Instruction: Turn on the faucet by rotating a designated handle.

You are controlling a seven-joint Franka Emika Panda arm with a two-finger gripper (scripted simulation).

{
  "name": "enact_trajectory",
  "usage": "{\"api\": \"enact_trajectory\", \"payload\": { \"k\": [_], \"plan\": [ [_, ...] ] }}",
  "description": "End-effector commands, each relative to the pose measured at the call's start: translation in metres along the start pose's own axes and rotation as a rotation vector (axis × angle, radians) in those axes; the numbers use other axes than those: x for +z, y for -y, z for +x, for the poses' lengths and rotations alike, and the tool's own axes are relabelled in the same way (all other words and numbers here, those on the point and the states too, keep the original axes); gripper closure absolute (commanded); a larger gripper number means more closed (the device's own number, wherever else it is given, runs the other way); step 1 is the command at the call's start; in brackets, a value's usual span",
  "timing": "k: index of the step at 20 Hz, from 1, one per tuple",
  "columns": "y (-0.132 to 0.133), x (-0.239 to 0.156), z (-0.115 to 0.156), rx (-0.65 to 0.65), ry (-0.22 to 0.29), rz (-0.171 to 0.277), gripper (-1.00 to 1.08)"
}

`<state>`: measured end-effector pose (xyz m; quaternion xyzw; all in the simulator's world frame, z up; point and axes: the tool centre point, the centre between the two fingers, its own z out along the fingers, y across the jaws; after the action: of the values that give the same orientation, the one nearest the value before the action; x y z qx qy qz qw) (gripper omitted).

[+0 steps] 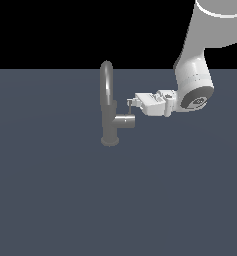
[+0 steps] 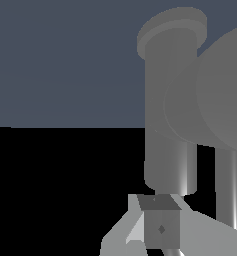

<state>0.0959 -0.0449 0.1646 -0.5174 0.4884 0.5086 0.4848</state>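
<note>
The grey faucet [image 1: 108, 107] stands on the floor, with its tall arched spout [image 1: 106, 80] up and a stubby side cylinder [image 1: 125, 121] pointing to the exterior view's right. The handle [image 1: 129, 109], a thin short rod, rises from that cylinder. My gripper [image 1: 131, 103] lies horizontal with its fingertips at the top of the handle, coming from the exterior view's right. Its fingers look closed together, with no gap showing. In the wrist view the faucet [image 2: 170, 100] takes up the right half of the frame. The handle rod [image 2: 226, 185] runs beside my gripper [image 2: 160, 226], not between the fingers.
The flat dark blue-grey floor [image 1: 50, 200] spreads around the faucet. The white arm [image 1: 192, 75] comes down from the upper part of the exterior view's right.
</note>
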Motion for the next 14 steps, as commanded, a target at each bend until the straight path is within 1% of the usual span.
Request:
{"api": "enact_trajectory", "payload": {
  "k": [1, 7, 14],
  "plan": [
    [0.001, 0.001, 0.004, 0.009, 0.011, 0.011, 1.08],
    [0.001, 0.002, 0.005, 0.01, 0.012, 0.011, 1.08],
    [-0.014, 0.002, 0.001, 0.01, 0.012, 0.011, 1.08]
  ]
}}
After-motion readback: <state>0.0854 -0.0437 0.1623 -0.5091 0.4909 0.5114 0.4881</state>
